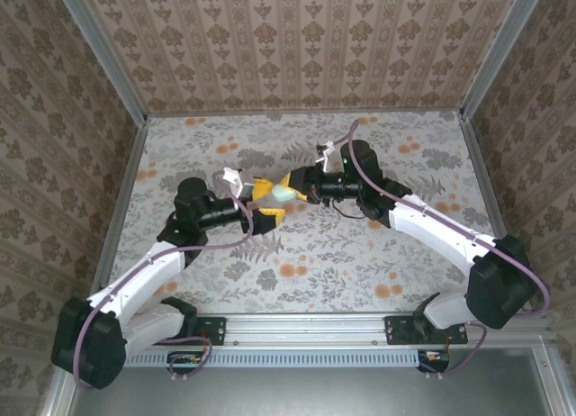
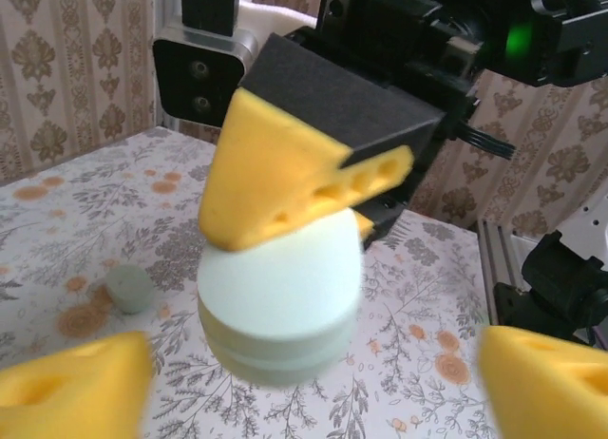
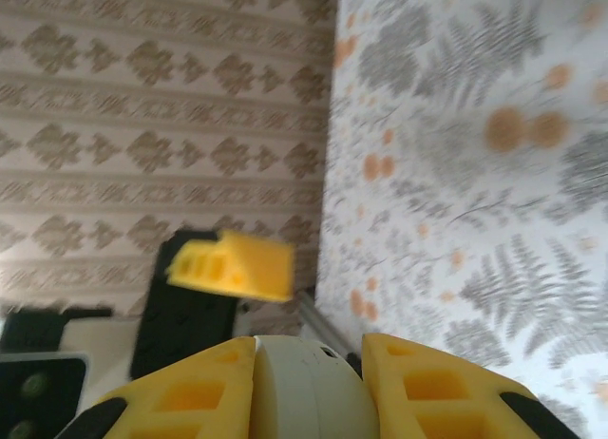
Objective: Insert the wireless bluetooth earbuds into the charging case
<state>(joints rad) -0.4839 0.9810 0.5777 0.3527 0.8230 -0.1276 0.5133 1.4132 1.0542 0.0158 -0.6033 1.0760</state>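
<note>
Top view: the right pincer holds the charging case clamped over the middle of the surface. The left pincer faces it from the left, spread wide, with the case just at its mouth. The left arm is the free one. The floral surface leaves ample room out to the wallpapered walls.

Left wrist view: the case hangs straight ahead, apparently lifted off the surface. Its lid is closed and its seam level, with one yellow finger of the right pincer on top. The left fingers stand far apart on either side. A small grey-green round piece lies on the surface to the left, too small to name.

Right wrist view: the case sits tight between that pincer's fingers.
</note>
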